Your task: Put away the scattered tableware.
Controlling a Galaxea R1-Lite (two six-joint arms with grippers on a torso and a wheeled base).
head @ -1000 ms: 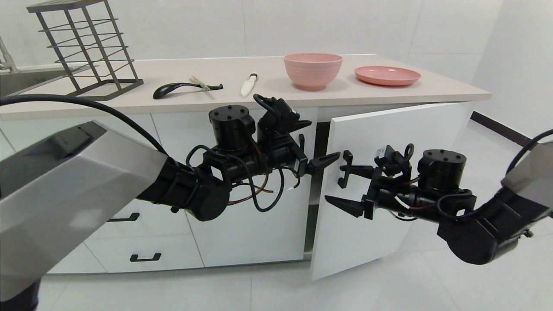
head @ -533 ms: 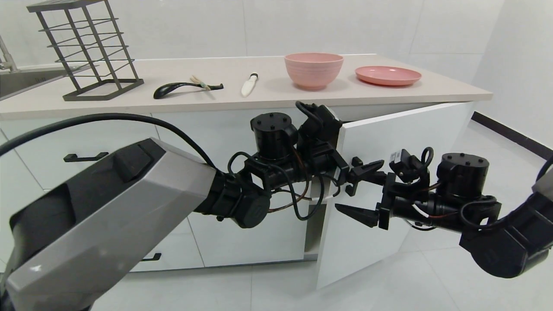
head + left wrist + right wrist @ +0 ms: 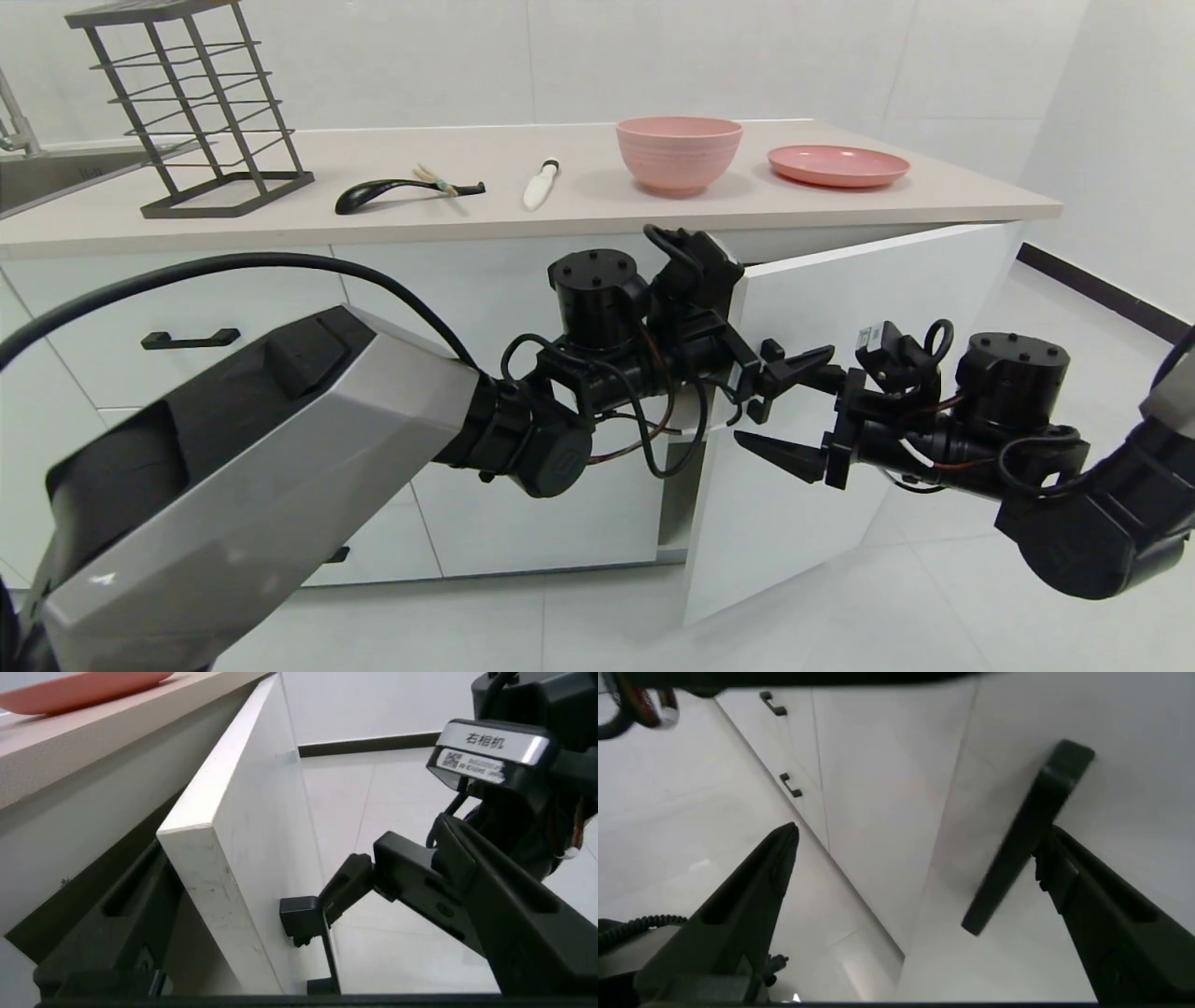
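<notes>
A pink bowl (image 3: 679,154), a pink plate (image 3: 838,164), a black spoon (image 3: 401,191), chopsticks (image 3: 432,176) and a white-handled utensil (image 3: 540,184) lie on the countertop (image 3: 523,217). Below it a white cabinet door (image 3: 868,355) stands ajar. My left gripper (image 3: 739,371) is open at the door's free edge (image 3: 217,873), one finger reaching behind the door. My right gripper (image 3: 782,406) is open in front of the door, its upper finger (image 3: 360,877) against the black door handle (image 3: 1022,845).
A dark wire dish rack (image 3: 201,103) stands at the counter's left, beside a sink (image 3: 47,173). Closed drawers with black handles (image 3: 189,338) fill the cabinet front to the left. Pale tiled floor (image 3: 934,597) lies below the open door.
My left arm has swung right from the cabinet front to the door's edge. The door has opened a little wider, and my right gripper has moved right with its handle.
</notes>
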